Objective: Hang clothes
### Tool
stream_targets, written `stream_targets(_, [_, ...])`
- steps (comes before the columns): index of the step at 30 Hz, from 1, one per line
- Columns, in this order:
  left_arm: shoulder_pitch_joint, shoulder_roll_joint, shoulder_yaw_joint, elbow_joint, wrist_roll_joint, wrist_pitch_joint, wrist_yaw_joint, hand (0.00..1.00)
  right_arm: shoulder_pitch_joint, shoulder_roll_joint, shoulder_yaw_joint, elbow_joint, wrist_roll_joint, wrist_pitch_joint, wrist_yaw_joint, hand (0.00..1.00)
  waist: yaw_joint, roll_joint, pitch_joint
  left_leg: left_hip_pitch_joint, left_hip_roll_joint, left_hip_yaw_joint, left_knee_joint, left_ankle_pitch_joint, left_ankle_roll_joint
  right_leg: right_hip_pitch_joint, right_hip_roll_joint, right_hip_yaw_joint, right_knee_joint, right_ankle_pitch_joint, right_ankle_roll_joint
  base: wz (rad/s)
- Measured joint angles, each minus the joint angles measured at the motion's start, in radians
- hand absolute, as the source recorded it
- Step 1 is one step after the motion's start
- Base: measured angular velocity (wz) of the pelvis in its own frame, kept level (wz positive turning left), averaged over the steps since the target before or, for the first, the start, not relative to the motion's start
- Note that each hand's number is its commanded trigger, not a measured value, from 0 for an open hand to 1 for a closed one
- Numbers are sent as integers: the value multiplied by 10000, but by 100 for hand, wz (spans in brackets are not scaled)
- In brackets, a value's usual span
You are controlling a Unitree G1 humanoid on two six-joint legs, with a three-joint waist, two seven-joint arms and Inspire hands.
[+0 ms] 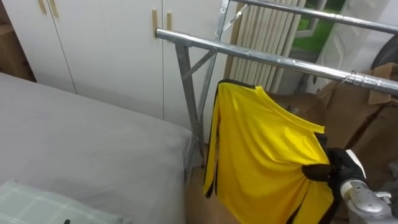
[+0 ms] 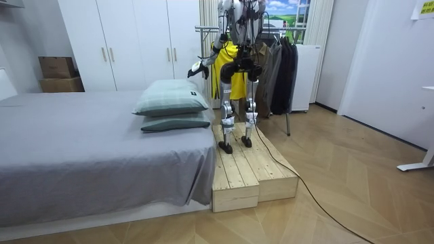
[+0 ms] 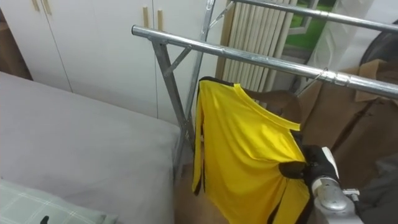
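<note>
A yellow shirt (image 1: 261,149) with black trim hangs slanted just below the lower metal rail (image 1: 267,57) of a clothes rack. Its top corner is near the rack's upright. My right hand (image 1: 342,171) comes in from the lower right, its dark fingers pinching the shirt's right edge. I cannot tell whether the shirt hangs from the rail. In the room view I stand on a wooden platform (image 2: 244,169) facing the rack, the shirt (image 2: 230,68) in front of me. My left hand (image 2: 194,69) is held out over the bed's corner.
A grey bed (image 1: 74,143) with a pale green pillow (image 1: 37,205) lies to my left. White wardrobe doors (image 1: 106,50) stand behind it. A brown garment (image 1: 360,118) hangs on the rail at the right, and a second rail (image 1: 311,14) runs higher up.
</note>
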Motion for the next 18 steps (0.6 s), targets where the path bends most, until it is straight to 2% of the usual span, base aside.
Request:
stream_targets(2, [0,-3,-13,36,-50,-9,57,0,109,6,1,-109,209,-55,-18,100,-1,32,15,-9,-4,0,0,0,0,4,-7,-25,-17,-1,2,2])
stream_targets(9, [65,3,-221,70,-193,-12,229,0,369,180,0,-428,441,-543,-13,100,-91,235,-34,-66,1,1,7,0,0,47,-6,-127,-145,9,13,4])
stream_targets(11, [67,2,-276,56,-236,-30,248,0,597,304,3,-555,510,-836,97,100,-163,274,-61,-42,8,5,9,0,-1,79,2,-138,-149,7,12,0])
stream_targets(14, [74,-6,-274,57,-283,-139,246,0,924,465,-16,-756,615,-1092,231,100,-298,235,-93,58,17,5,11,0,-1,180,7,-163,-168,-4,18,0])
stream_targets(18, [76,-25,-285,38,-273,-304,247,0,994,464,-25,-783,589,-1083,367,100,-321,143,-135,86,24,7,10,0,0,191,15,-146,-157,-4,18,-1])
